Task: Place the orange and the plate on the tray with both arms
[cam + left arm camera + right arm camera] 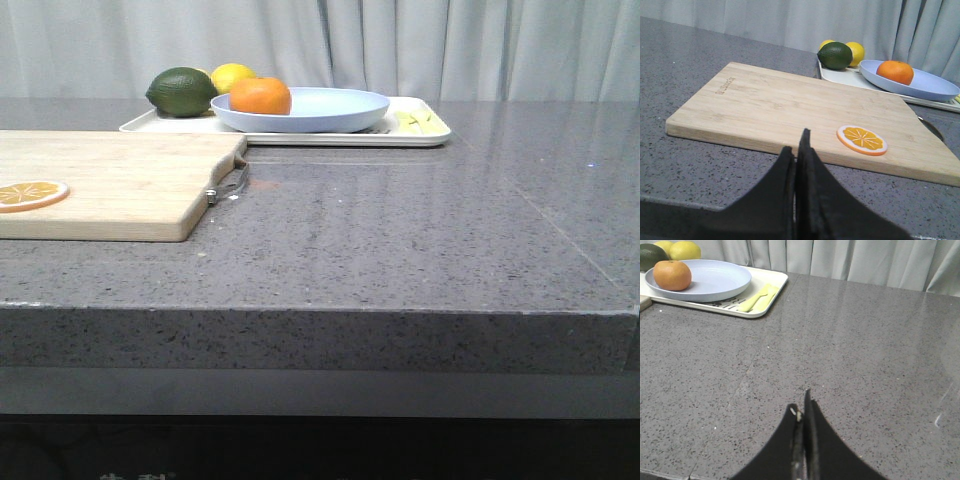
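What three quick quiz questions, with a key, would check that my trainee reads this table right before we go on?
1. True or false: the orange lies on the cutting board.
2. Which lies on the cutting board? A) the lemon B) the orange slice C) the plate
3. Fill in: the plate rests on the ____.

Key
1. False: the orange sits in the plate.
2. B. The lemon sits on the tray, beside the dark green fruit.
3. Tray. Both the left gripper and the right gripper have their jaws shut, holding nothing.
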You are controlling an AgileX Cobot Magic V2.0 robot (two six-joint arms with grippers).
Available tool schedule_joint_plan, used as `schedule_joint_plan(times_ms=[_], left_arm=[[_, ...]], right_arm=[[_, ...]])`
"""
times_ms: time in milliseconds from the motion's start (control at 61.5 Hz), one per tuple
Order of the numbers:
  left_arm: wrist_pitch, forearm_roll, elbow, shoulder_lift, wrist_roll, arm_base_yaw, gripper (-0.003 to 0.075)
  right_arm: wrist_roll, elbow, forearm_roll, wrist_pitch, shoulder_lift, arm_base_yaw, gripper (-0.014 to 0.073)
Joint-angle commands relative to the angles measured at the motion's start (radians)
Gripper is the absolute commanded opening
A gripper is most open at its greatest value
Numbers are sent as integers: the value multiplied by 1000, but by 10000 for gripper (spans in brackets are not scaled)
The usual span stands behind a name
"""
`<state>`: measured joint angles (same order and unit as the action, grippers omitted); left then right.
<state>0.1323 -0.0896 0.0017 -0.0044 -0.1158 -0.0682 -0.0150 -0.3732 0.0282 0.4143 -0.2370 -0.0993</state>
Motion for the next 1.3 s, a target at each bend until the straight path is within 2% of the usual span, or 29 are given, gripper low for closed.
schedule_joint_plan(times_ms=[0,666,829,910,1089,1284], left_arm=[[-91,-9,5,-20,-3,2,-18],[-91,-9,5,-20,-3,2,-18],[-91,-9,5,-20,-3,2,-18],[-91,-9,5,-20,-3,2,-18],[-91,-9,5,-20,-3,2,-18],[-91,-9,5,-20,-3,2,-18]], right_arm=[[-11,-27,2,-82,-8,6,-69],[-12,-14,3,-115,-7,6,-69],[-12,124,3,-340,44,6,-69],[-12,217,3,-408,83,6,-69],[-12,351,2,-408,164,6,-69],[-12,396,-1,-368,223,6,-69]])
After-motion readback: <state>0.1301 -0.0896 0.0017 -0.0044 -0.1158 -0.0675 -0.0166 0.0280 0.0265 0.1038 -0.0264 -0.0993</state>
